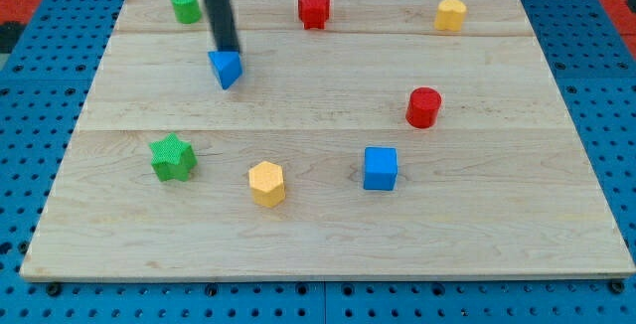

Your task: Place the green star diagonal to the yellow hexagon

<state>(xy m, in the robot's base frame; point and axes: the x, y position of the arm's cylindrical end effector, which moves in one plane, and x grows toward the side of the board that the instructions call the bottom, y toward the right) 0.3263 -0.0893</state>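
My tip (pixel 231 52) sits right behind the blue triangle (pixel 227 68), no fingers here; green star (pixel 172 157) lies left of yellow hexagon (pixel 266 183)

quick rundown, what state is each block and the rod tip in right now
my tip: at the blue triangle's top edge
blue triangle: against the tip
green star: flat, left of the yellow hexagon, apart
yellow hexagon: flat, untouched
blue cube: flat, alone
red cylinder: upright, alone

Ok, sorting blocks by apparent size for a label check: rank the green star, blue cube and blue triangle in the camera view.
1-2. green star and blue cube: look alike, no ranking.
3. blue triangle, though it sits farther up the view.
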